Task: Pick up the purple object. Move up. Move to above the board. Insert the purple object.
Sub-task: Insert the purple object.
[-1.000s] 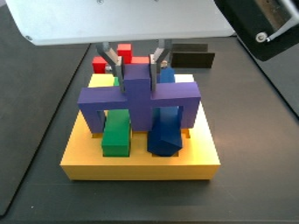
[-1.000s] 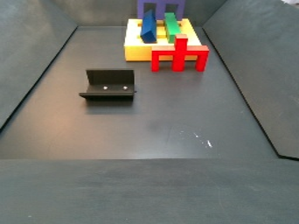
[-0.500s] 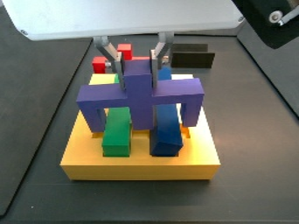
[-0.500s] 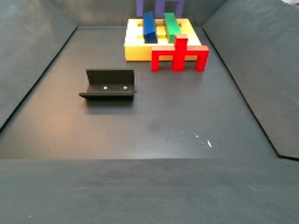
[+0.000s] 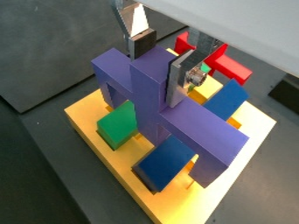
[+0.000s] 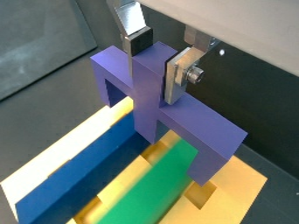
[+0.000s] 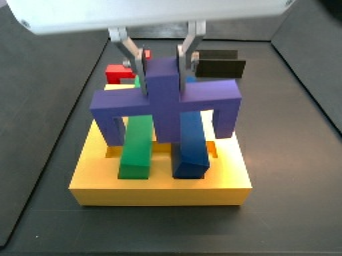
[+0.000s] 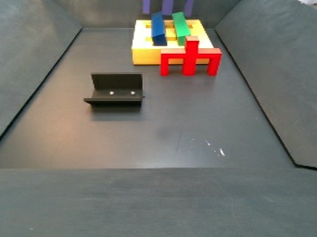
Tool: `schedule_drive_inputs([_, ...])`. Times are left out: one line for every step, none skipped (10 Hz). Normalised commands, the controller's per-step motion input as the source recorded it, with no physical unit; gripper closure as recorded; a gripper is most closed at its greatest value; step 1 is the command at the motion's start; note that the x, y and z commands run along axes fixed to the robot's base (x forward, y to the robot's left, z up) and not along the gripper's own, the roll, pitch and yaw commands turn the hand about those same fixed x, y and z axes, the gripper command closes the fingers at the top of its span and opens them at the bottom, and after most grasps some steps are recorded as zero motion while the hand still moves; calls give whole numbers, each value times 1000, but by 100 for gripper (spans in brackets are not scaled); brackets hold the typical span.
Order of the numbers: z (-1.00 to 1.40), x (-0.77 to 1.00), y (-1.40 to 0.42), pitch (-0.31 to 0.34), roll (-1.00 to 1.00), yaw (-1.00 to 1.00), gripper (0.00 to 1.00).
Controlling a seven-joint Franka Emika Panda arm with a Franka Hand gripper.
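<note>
The purple object (image 7: 160,100) is over the yellow board (image 7: 160,185), its two legs straddling a green block (image 7: 134,155) and a dark-blue bar (image 7: 191,155) that lie in the board's slots. My gripper (image 7: 160,65) is above the board, shut on the purple object's central upright bar. Both wrist views show the fingers (image 5: 181,79) (image 6: 179,77) clamping that bar (image 5: 152,96) (image 6: 140,83). In a side view only the purple legs' ends (image 8: 151,6) show, behind the board (image 8: 146,56). Whether the legs touch the board I cannot tell.
A red cross-shaped block (image 8: 190,60) stands against the board's side, also seen in a side view (image 7: 120,72). The black fixture (image 7: 221,66) lies behind the board. The fixture (image 8: 114,90) stands on the dark floor some way from the board.
The gripper and the purple object have risen a little over the board. The green block and blue bar have shifted a little; the red block and fixture have not moved.
</note>
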Motion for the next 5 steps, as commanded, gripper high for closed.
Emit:
schedule_drive_inputs([243,74,-40,74,64,0,100])
schedule_drive_inputs([234,31,-20,66,50,0,100])
schedule_drive_inputs([183,80,-54,70,93,0,100])
schedule_drive_inputs([91,260,-157,63,101,0,100])
schedule_drive_inputs([0,577,-217,80,99,0,100])
